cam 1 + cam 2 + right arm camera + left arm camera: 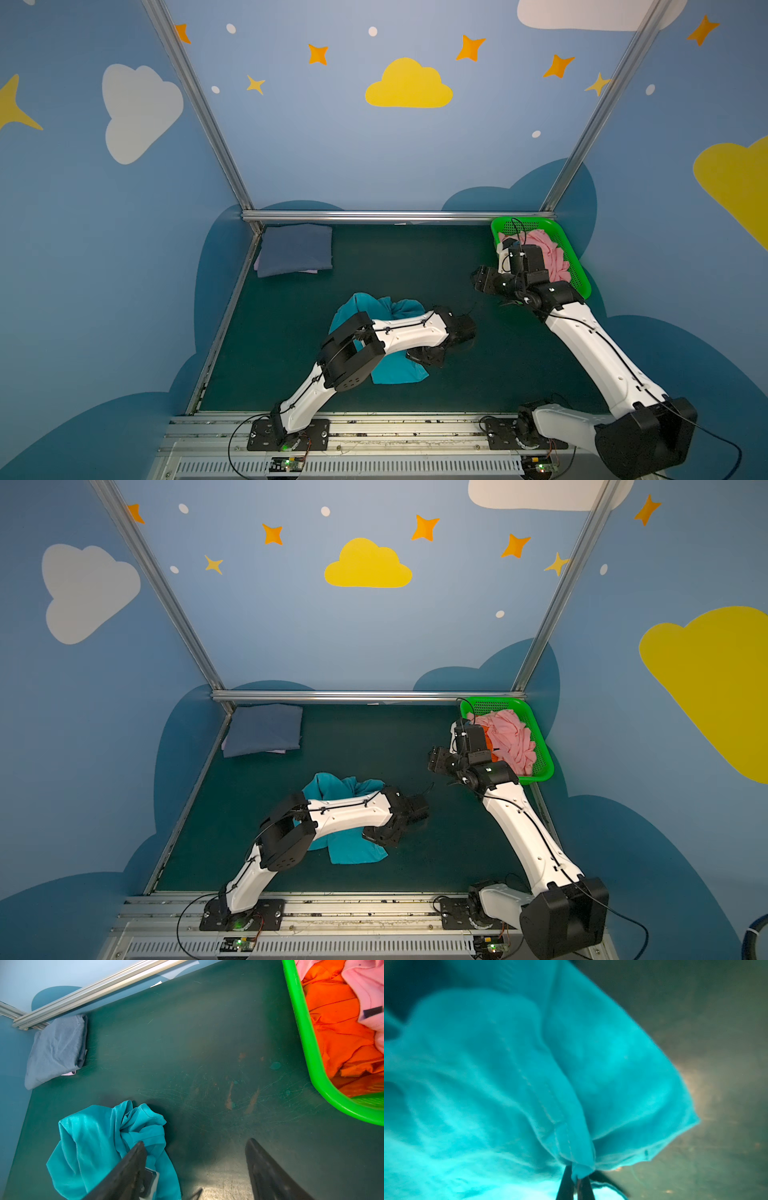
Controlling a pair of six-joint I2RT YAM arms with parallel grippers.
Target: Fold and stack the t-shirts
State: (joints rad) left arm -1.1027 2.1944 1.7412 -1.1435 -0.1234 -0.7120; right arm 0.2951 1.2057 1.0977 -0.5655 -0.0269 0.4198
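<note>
Folded blue shirt (295, 249): 10 o'clock corner of desk (415, 270). Teal shirt (361, 307): crumpled, desk centre. Left end effector (577, 1178): pinching its hem. Step, likely: spreading it flat. Right end effector (196, 1141): spread, empty, near basket (578, 267) at 2 o'clock. Next: needs second grip on opposite corner.

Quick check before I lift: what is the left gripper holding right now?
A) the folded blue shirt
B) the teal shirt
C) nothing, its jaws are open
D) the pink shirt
B: in the left wrist view the left gripper is pinched shut on a stitched edge of the teal shirt, with the cloth bunching out from between its jaws.
</note>
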